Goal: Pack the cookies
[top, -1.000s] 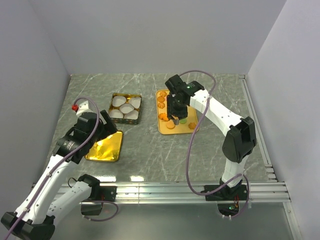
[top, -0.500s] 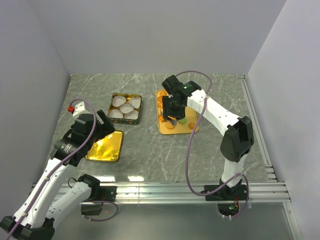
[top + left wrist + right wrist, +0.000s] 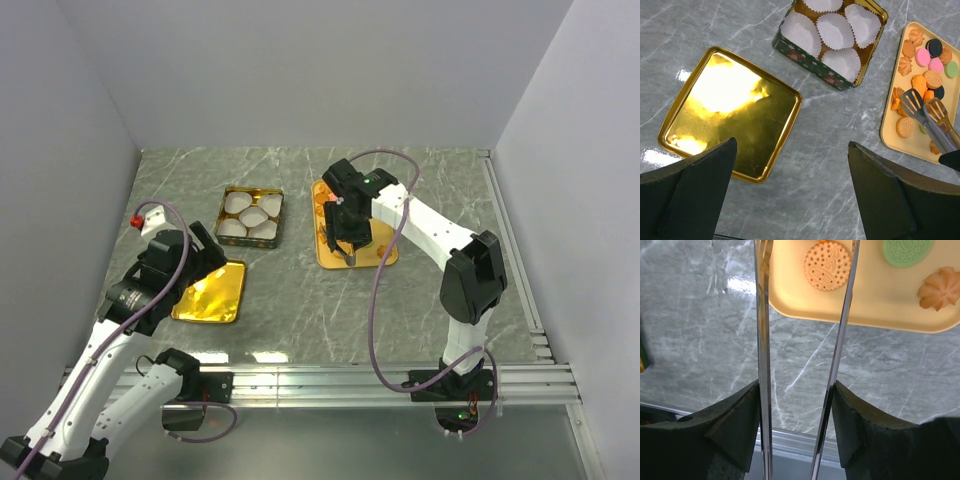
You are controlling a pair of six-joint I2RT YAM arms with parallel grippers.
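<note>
Left gripper (image 3: 790, 200): jaws wide apart, nothing held, hovering above gold lid (image 3: 730, 112) on marble table (image 3: 840, 165). Right gripper (image 3: 797, 410): fingers (image 3: 735, 420) clamped on outer sides of metal tongs (image 3: 762, 365), tong arms apart. Round orange cookie (image 3: 828, 265) lies on yellow tray (image 3: 875, 300) between tong arms; contact cannot be told. Green cookie (image 3: 903, 251) and flower cookie (image 3: 940, 288) lie just outside one arm. Remaining cookies (image 3: 922, 65) spread along tray beyond. Tin (image 3: 810, 62) with white paper cups (image 3: 835, 30) stands apart from tray.

Right gripper (image 3: 349, 233) and tongs (image 3: 914, 103) still over tray (image 3: 386, 258)
</note>
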